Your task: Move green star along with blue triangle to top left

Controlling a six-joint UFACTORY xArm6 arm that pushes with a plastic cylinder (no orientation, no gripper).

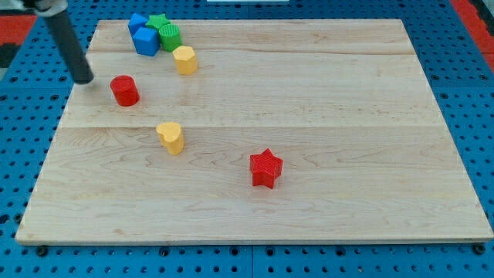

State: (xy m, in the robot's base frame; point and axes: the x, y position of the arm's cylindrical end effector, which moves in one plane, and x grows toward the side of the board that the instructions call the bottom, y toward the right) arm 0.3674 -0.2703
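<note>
Tip: my tip (84, 79) sits near the board's left edge, upper part of the view; just a bare rod end, holds nothing, touches no block.
Rod: dark rod (68, 45) slants up toward the view's top left, out of frame.
Tip vs blocks: red cylinder (123, 90) is nearest, just to the tip's right, w/ a small gap. Cluster w/ the task blocks is up & to the right of the tip, apart.
Green star: green star (157, 23) at the top-left corner area, near the board's top edge, touching the other cluster blocks.
Blue triangle: blue triangle (137, 22) just left of the star, touching or nearly so; shape hard to read, partly hidden.
Blue cube: blue cube (146, 41) right below those two, in contact.
Green ridged block: green block (170, 36) right of the cube, below the star; shape unclear.
Yellow blocks: yellow block (185, 59) just below-right of the cluster; 2nd yellow block (170, 137) lower, mid-left.
Red star: red star (266, 168) well apart, lower centre.
Board: wooden board (347, 116) on a blue pegboard (478, 116).
</note>
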